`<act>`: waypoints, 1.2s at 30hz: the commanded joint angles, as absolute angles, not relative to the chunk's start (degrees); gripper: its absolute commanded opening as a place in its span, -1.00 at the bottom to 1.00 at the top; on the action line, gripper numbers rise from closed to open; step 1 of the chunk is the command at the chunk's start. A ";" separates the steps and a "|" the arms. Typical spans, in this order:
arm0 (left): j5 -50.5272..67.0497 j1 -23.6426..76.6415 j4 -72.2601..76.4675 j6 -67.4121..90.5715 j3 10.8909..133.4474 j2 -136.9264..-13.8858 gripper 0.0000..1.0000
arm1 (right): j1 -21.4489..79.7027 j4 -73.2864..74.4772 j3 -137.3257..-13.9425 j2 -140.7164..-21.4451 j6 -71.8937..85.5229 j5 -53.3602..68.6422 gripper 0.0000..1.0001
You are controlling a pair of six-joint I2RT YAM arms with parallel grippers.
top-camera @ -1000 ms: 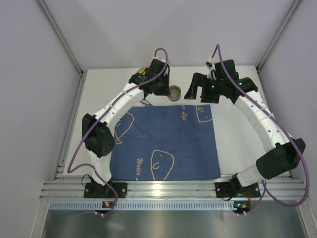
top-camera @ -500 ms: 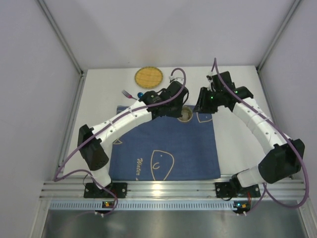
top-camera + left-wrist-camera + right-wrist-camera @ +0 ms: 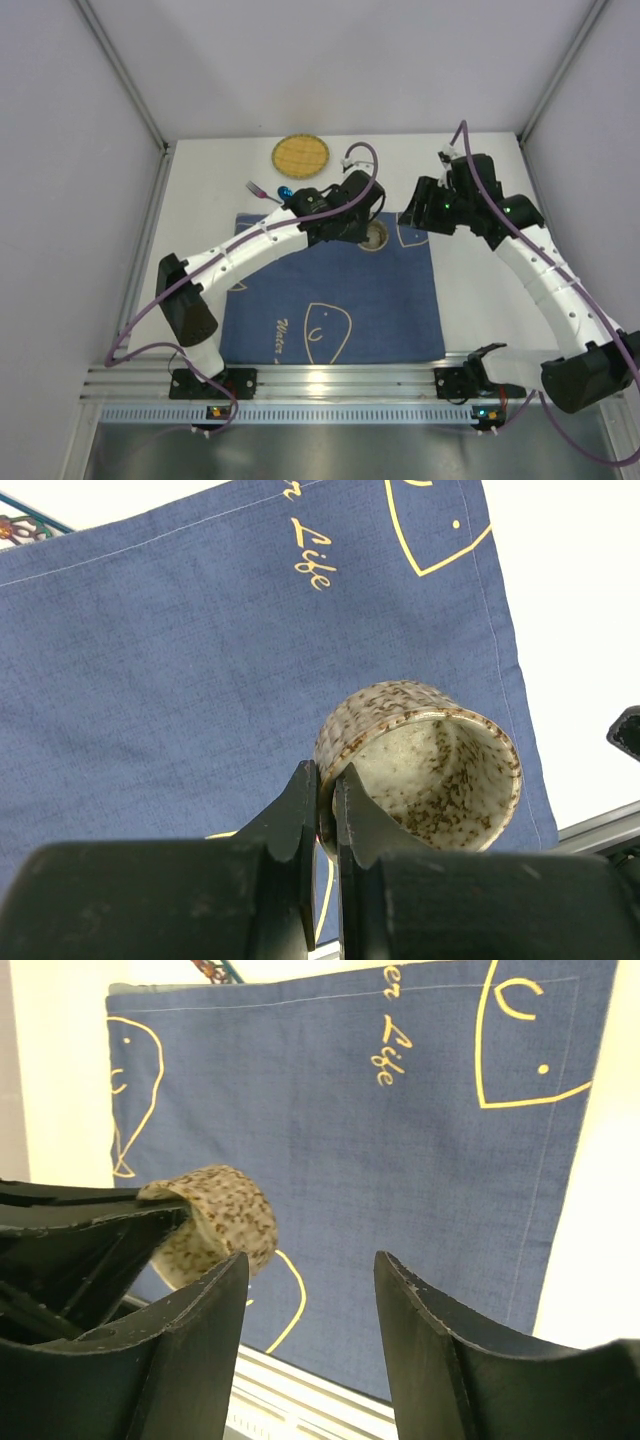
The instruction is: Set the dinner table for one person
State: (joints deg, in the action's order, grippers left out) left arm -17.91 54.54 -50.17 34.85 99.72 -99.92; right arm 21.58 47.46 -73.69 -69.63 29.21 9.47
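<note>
The left claw (image 3: pixel 325 790) pinches the wall of a speckled ceramic cup (image 3: pixel 430 770), one finger inside the rim and one outside. The cup is tilted over the far part of the dark blue placemat (image 3: pixel 335 290). The right claw (image 3: pixel 310 1270) hangs just beside it, jaws spread apart. The placemat lies on the white bench (image 3: pixel 200 190), which spreads beneath both arms. A round yellow plate (image 3: pixel 300 154) sits near its far edge.
</note>
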 commanded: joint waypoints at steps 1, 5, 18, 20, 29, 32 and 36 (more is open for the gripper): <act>-19.16 55.19 -49.57 36.03 100.46 -100.11 -1.00 | 22.15 45.53 -74.80 -68.91 30.85 11.68 0.08; -18.99 55.90 -50.18 35.68 102.82 -101.95 -1.00 | 23.03 43.51 -72.07 -67.15 32.87 13.09 0.08; -18.81 57.83 -50.54 35.68 107.31 -104.94 -1.00 | 24.78 42.54 -66.55 -66.97 33.49 12.66 0.03; -18.63 58.18 -50.71 35.86 108.54 -105.03 -1.00 | 25.49 41.93 -63.83 -67.50 33.31 12.22 -0.01; -19.42 60.29 -52.03 35.51 109.07 -105.99 -0.75 | 26.10 39.99 -61.78 -68.64 31.55 9.41 -1.00; -19.86 60.64 -52.73 35.51 109.07 -106.17 0.00 | 26.10 40.08 -63.45 -69.78 30.85 8.71 -1.00; -22.84 60.56 -53.61 35.51 109.07 -104.51 0.94 | 26.02 40.60 -65.65 -72.59 29.97 7.39 -1.00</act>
